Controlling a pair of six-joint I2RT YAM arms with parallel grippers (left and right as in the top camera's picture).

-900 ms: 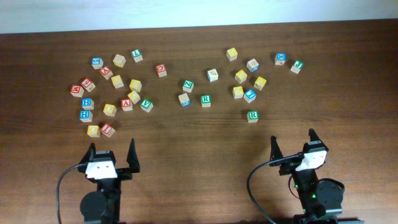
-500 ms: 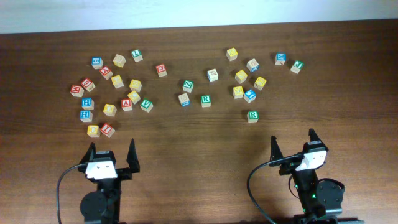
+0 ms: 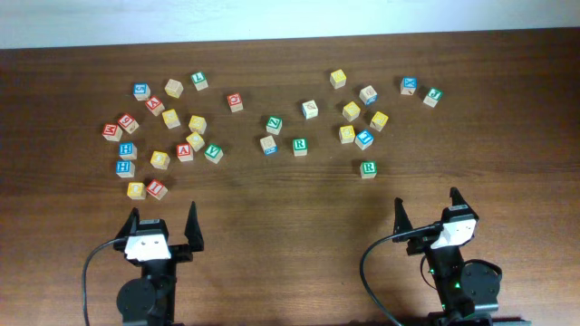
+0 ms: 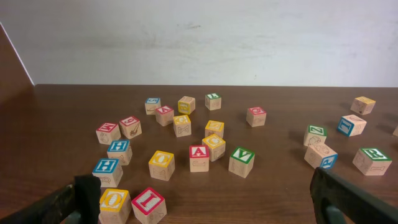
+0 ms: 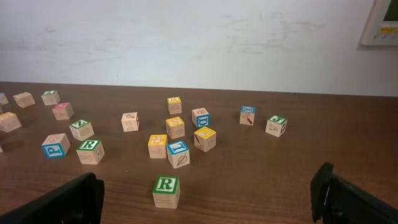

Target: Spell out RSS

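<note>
- The left gripper (image 3: 163, 215) is held well above the near edge of the table (image 3: 272, 226), its jaws spread wide with only bare wood between them, well apart from every cube.
- The right gripper (image 3: 426, 203) is held above the same near edge on the other side, its jaws also spread wide and pinching nothing.
- The green R cube (image 3: 368, 168) stands by itself on the table, a little apart from the bunch behind it. It is the cube nearest the right gripper, ahead of it and slightly to its left. From the right wrist it shows low and near the middle, with the R on top reading clearly.
- A second green R cube (image 3: 300, 145) lies further left, near the middle of the table, just beside a blue-edged cube (image 3: 268, 144).
- The right-hand yellow cubes (image 3: 352, 110) are scattered in the loose bunch beyond the lone R, mixed with blue and green ones.
- The left-hand yellow cubes (image 3: 171, 118) sit among red, blue and green ones in the bunch ahead of the left gripper.
- The yellow letters are too small for me to read. The two nearest the left wrist look like O, so I can't say which cubes carry an S.
</note>
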